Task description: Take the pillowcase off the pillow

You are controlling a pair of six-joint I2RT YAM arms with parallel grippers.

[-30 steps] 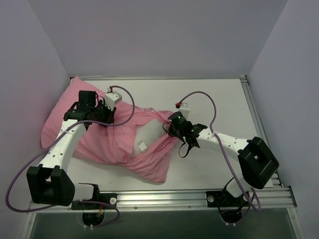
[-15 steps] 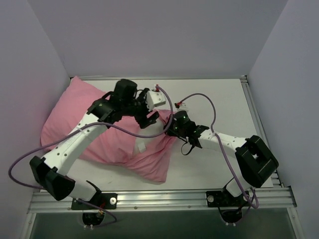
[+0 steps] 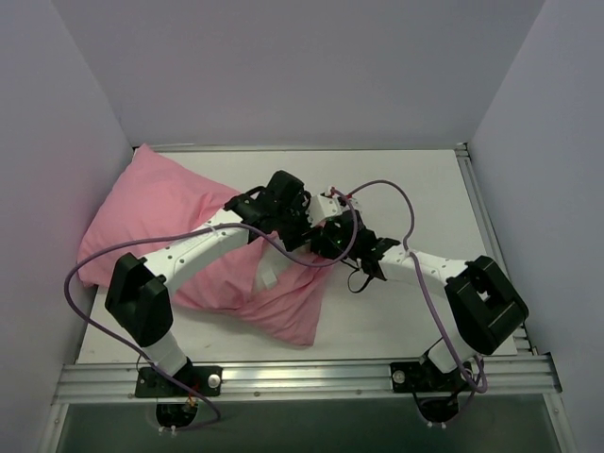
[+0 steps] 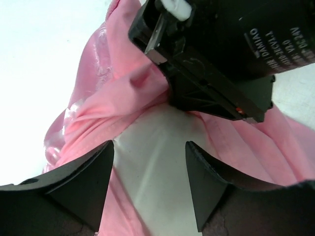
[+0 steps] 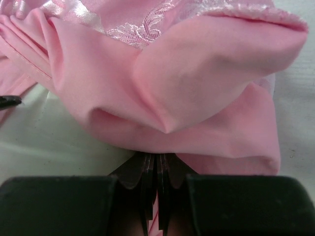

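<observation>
The pink pillowcase lies across the left half of the table with the pillow inside. A patch of the white pillow shows at the case's open end. My left gripper is open and hovers just over that bare white pillow, a finger on each side, gripping nothing. My right gripper is shut on a fold of the pillowcase at the opening edge. Its black body sits just beyond my left fingers. White pillow cloth shows beside the pinched fold.
The white table is bounded by purple-grey walls at the back and both sides. An aluminium rail runs along the near edge. Purple cables loop off both wrists above the pillowcase opening.
My left arm has swung from the left part of the pillowcase across to the right, to the open end next to my right gripper. The right gripper has kept its hold and barely moved.
</observation>
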